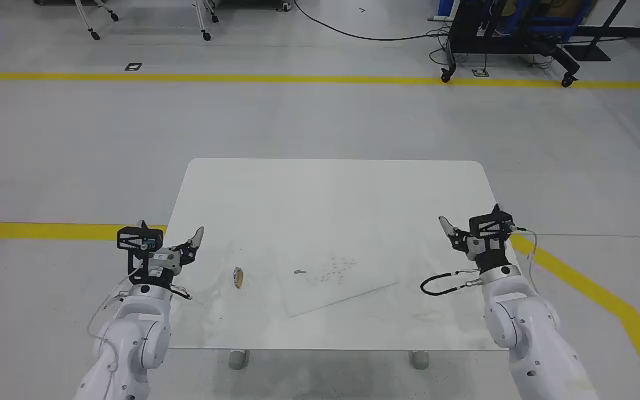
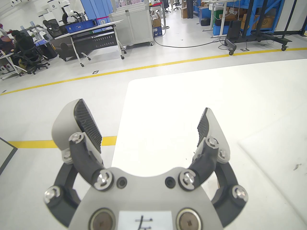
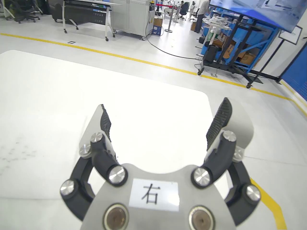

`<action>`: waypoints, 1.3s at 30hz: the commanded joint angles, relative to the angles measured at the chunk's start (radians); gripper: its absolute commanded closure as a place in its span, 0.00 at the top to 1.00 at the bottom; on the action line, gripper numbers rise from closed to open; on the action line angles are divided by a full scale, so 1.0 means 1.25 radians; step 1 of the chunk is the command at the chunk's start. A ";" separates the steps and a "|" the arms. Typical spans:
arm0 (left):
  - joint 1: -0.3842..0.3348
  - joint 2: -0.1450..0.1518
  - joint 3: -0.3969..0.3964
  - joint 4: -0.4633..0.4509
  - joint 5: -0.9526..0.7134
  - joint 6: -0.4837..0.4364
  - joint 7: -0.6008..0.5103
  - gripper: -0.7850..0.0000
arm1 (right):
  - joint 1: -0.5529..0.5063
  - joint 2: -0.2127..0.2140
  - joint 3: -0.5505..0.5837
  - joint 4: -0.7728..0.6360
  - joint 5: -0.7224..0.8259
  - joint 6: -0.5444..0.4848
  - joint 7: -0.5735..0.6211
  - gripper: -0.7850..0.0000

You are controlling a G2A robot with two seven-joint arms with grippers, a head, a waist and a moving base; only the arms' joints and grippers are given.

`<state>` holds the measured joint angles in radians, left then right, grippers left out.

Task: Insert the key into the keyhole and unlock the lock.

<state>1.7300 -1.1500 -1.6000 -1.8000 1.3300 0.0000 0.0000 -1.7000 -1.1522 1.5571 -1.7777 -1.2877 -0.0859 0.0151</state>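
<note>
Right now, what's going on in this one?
Nothing is being handled yet. The left gripper and right gripper are open and empty at the near corners of the white table. A small brass-coloured object, likely the lock, lies nearer the left arm. A tiny grey item, possibly the key, lies apart from it.

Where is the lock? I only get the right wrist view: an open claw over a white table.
Observer: In the top view a small brass-coloured lock lies on the table, on the robot's left side.
Operator: And the key?
Observer: A tiny grey thing, likely the key, lies apart from the lock, nearer the table's middle.
Operator: Is the other claw holding anything?
Observer: No, the left gripper is open and empty.
</note>
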 commanded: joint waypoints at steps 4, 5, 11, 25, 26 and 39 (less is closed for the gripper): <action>0.000 0.000 0.000 0.000 0.000 0.000 0.000 1.00 | 0.092 -0.003 -0.072 0.087 0.050 -0.165 0.020 1.00; 0.000 0.000 0.000 0.000 0.000 0.000 0.000 1.00 | 0.112 -0.005 -0.094 0.097 0.053 -0.192 0.025 1.00; 0.000 0.000 0.000 0.000 0.000 0.000 0.000 1.00 | 0.191 -0.010 -0.179 0.133 -0.066 -0.210 0.085 1.00; 0.000 0.000 0.000 0.000 0.000 0.000 0.000 1.00 | 0.222 -0.012 -0.216 0.165 -0.049 -0.290 0.076 1.00; 0.000 0.000 0.000 0.000 0.000 0.000 0.000 1.00 | 0.238 -0.014 -0.230 0.177 -0.049 -0.310 0.074 1.00; 0.000 0.000 0.000 0.000 0.000 0.000 0.000 1.00 | 0.553 -0.072 -0.511 0.518 -0.047 -0.715 -0.045 1.00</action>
<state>1.7300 -1.1500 -1.6000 -1.8000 1.3300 0.0000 0.0000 -1.0361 -1.2343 0.9440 -1.1648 -1.3459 -0.9755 -0.0392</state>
